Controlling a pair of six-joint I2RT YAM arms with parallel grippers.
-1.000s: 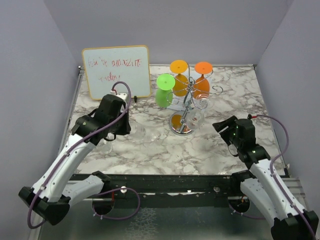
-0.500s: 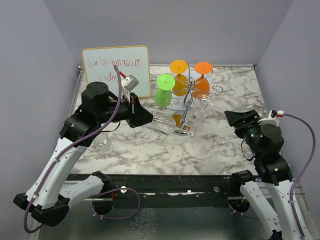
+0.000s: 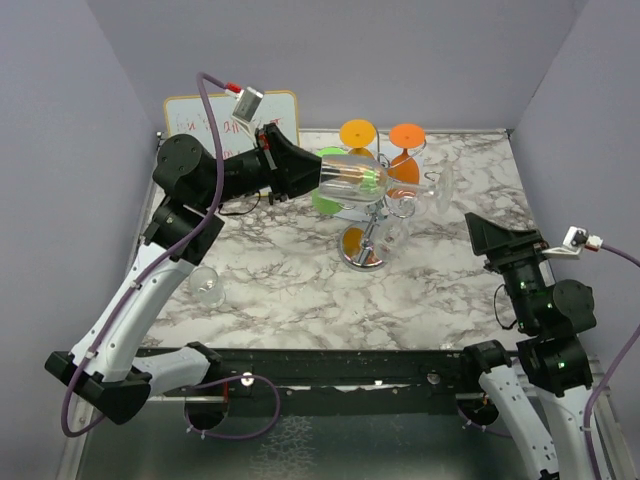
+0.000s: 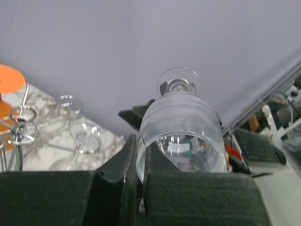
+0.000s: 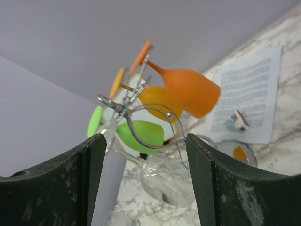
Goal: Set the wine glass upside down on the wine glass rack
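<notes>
Left gripper (image 3: 312, 178) is clamped on the wine glass (image 3: 350, 177), pinching the bowl. The glass lies roughly horizontal in the air, bowl at the fingers and stem running right to the foot (image 3: 440, 181). In the left wrist view the bowl sits between the fingers (image 4: 126, 157), with the foot beyond it, pointing away.

The glass is up at the top of the wine glass rack (image 3: 361, 258), across the spiral arms and over the far-left part of it. Can't tell from the top view whether it touches the wire or just hangs in front of it.

The rack stands on the marble table (image 3: 300, 300), centre-far. Hanging on it bowl-down:
- a green glass (image 5: 141, 133) on the left side
- two orange glasses (image 3: 358, 133) (image 3: 407, 134) on the far side
- a hung clear glass (image 5: 164, 181) on the near side, low by the base

Right gripper (image 3: 478, 225) is spread open and holding nothing. It sits off the table to the right of the rack, well apart from it, facing the rack. The right wrist view shows both fingers (image 5: 91, 179) wide, with the rack framed between them.

Also there: a spare clear glass (image 3: 207, 286) upright on the table near-left, a whiteboard (image 3: 195, 120) against the far wall on the left, and a printed sheet (image 5: 254, 101) flat on the table behind the rack.
</notes>
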